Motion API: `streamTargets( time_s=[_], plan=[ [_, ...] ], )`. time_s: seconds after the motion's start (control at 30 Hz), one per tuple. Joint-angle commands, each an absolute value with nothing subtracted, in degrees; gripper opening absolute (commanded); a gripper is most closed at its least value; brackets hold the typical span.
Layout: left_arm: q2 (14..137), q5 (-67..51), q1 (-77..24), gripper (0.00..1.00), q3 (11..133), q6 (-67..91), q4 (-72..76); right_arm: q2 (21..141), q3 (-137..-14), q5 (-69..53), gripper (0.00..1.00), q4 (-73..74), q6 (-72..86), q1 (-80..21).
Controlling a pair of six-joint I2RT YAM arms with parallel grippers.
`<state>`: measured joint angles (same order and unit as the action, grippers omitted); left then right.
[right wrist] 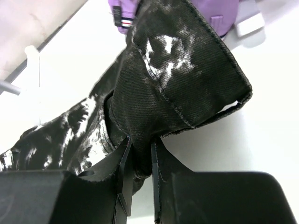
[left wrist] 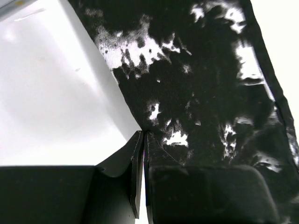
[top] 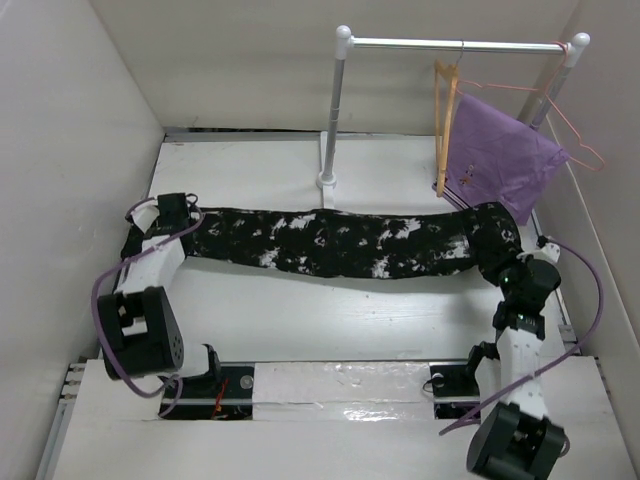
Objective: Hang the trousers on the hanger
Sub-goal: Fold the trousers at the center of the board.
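Note:
The trousers (top: 340, 242), black with white blotches, lie stretched across the table from left to right. My left gripper (top: 168, 214) is at their left end. In the left wrist view its jaws (left wrist: 144, 140) are pressed together with the fabric edge (left wrist: 210, 93) pinched at the tips. My right gripper (top: 515, 268) is at their right end, shut on a thick fold of the trousers (right wrist: 187, 79) between its fingertips (right wrist: 140, 151). The tan wooden hanger (top: 443, 120) hangs by its hook from the rail at the back right, apart from both grippers.
A white rack with an upright post (top: 333, 110) and a top rail (top: 450, 44) stands at the back. A purple cloth (top: 500, 155) hangs beside the wooden hanger and shows in the right wrist view (right wrist: 219, 14). A pink wire hanger (top: 572, 130) hangs at the rail's right end. Walls enclose the table (top: 300, 320).

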<state>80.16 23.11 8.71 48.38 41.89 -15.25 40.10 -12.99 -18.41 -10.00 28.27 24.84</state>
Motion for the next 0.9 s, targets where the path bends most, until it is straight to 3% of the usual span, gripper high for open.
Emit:
streamTargets(
  time_s=[0.0, 0.1, 0.13, 0.17, 0.2, 0.23, 0.27, 0.33, 0.4, 0.53, 0.63, 0.67, 0.77, 0.87],
  plan=[
    [73.0, 27.1, 9.0, 0.00, 44.8, 42.9, -20.5, 31.2, -13.3, -16.5, 0.00, 0.8, 24.4, 26.3],
    [66.6, 27.0, 9.0, 0.00, 41.8, 43.4, -22.2, 22.3, -13.7, -16.0, 0.01, 11.0, 21.7, 26.8],
    [65.1, 26.7, 9.0, 0.00, 41.2, 43.3, -22.4, 20.3, -14.0, -15.5, 0.06, 14.5, 20.7, 26.8],
    [62.6, 26.5, 9.0, 0.05, 40.9, 43.0, -22.1, 17.4, -13.8, -14.9, 0.19, 15.2, 20.4, 26.8],
    [61.7, 26.1, 9.0, 0.17, 40.7, 42.2, -21.3, 16.4, -13.4, -15.2, 0.32, 15.2, 20.7, 26.8],
    [61.3, 25.3, 9.0, 0.31, 41.0, 41.8, -21.1, 16.1, -13.3, -15.0, 0.65, 15.8, 21.9, 26.8],
    [60.9, 25.1, 9.0, 0.54, 41.6, 41.4, -21.1, 16.1, -13.4, -14.0, 0.78, 15.7, 22.1, 26.8],
    [60.6, 22.7, 9.0, 0.66, 43.7, 39.4, -20.3, 18.5, -13.5, -12.7, 1.00, 13.6, 22.7, 26.8],
    [59.2, 18.6, 9.0, 0.68, 46.1, 37.4, -18.5, 23.6, -14.7, -11.1, 1.00, 10.8, 22.8, 26.8],
    [52.4, 10.9, 4.0, 0.60, 46.6, 36.3, -12.7, 32.1, -14.6, -11.2, 1.00, 4.1, 24.6, 26.8],
    [46.2, -0.3, 2.7, 0.39, 42.3, 37.8, -6.0, 36.9, -13.5, -13.9, 1.00, 2.1, 25.3, 26.8],
    [44.1, -3.7, 2.7, 0.27, 41.1, 38.4, -3.5, 37.4, -12.8, -13.5, 1.00, 1.4, 25.5, 26.8],
    [41.8, -11.5, 2.7, 0.04, 37.9, 39.5, -0.4, 36.5, -10.4, -10.1, 1.00, 2.2, 25.5, 26.8],
    [40.7, -18.4, 2.7, 0.00, 34.5, 40.7, 4.5, 32.8, -10.2, -6.8, 1.00, 5.4, 27.1, 26.8]
  ],
)
